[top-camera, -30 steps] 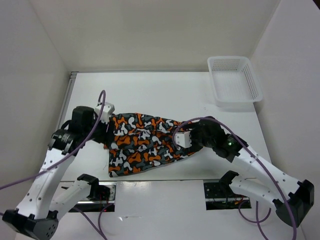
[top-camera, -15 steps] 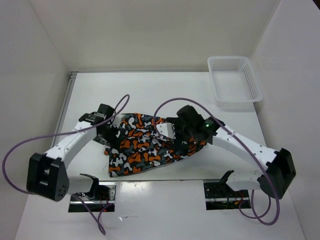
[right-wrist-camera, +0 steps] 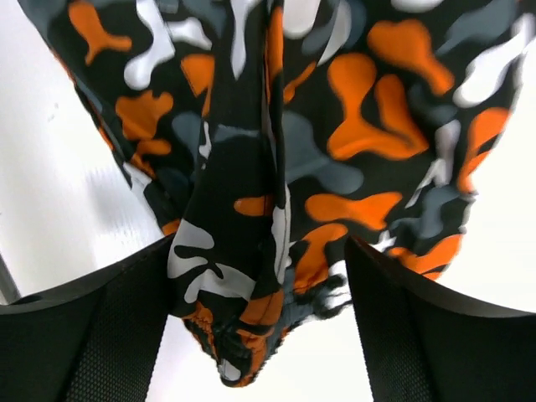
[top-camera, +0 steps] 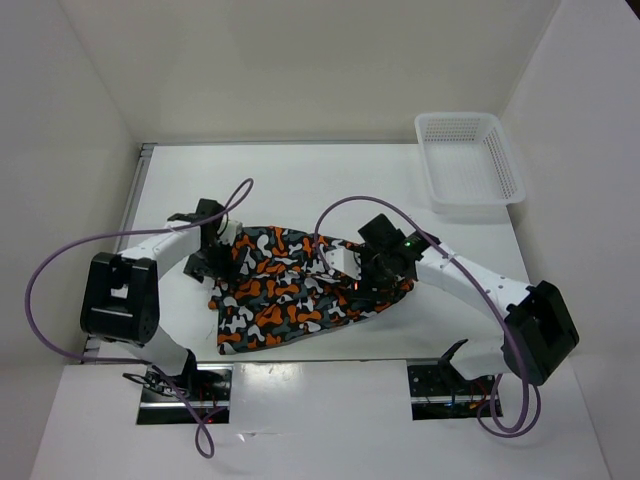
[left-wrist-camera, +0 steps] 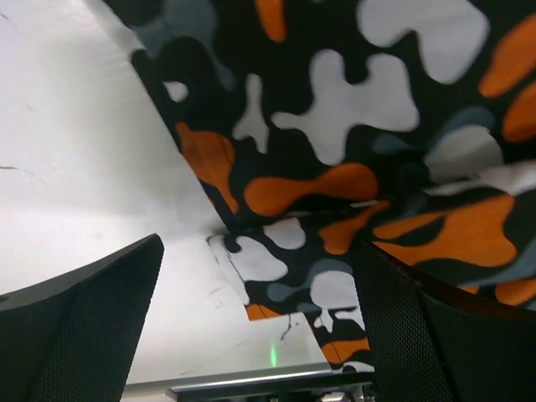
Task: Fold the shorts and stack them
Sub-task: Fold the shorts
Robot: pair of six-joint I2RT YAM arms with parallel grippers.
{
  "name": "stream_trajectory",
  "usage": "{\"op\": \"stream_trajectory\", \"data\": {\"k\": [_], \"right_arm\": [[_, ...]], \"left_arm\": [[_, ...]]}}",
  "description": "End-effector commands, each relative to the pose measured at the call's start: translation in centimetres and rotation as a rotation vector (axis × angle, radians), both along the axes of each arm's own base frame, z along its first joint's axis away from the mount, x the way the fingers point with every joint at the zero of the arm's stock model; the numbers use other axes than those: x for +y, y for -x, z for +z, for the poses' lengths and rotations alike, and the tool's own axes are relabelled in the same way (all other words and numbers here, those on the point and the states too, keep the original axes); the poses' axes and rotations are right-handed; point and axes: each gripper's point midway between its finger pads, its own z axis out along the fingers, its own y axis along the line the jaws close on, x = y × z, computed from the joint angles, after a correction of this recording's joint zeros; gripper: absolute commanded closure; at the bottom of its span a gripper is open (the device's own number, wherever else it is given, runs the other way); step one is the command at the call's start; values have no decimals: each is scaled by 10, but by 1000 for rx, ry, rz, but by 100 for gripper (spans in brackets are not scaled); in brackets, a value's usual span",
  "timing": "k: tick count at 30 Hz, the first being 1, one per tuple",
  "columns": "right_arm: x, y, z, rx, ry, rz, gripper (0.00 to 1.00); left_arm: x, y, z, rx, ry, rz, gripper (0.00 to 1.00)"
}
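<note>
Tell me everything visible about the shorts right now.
The shorts are soft cloth printed in orange, white, black and grey blobs, lying rumpled on the white table near its front edge. A bunched fold lies under the open right gripper; the open left gripper straddles the left edge.

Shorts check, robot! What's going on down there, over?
Left gripper open at edge of shorts. Right gripper open, bunched cloth between its fingers. Shorts lying rumpled, not neatly folded. Basket far off, nothing blocking.
</note>
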Motion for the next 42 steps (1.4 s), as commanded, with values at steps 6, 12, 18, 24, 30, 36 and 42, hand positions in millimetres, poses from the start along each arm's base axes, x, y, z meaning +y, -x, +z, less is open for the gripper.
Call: {"op": "stream_trajectory", "data": {"k": [6, 12, 18, 24, 30, 36, 42], "right_arm": [[-11, -7, -13, -12, 21, -46, 39], [-12, -7, -15, -10, 33, -49, 60], [-8, -25, -8, -70, 36, -59, 65], [-10, -30, -4, -94, 50, -59, 53], [-16, -31, -4, -115, 75, -65, 53], [-22, -29, -8, -100, 92, -65, 52], [-27, -22, -4, -89, 106, -55, 50]], "left_arm": [[-3, 4, -16, 99, 34, 8, 34], [-12, 23, -11, 173, 87, 4, 59], [-2, 21, 0, 147, 60, 26, 60], [11, 4, 23, 38, 42, 61, 43], [16, 13, 14, 62, 13, 65, 65], [22, 23, -7, 136, -8, 79, 51], [16, 29, 6, 234, 106, 133, 45]]}}
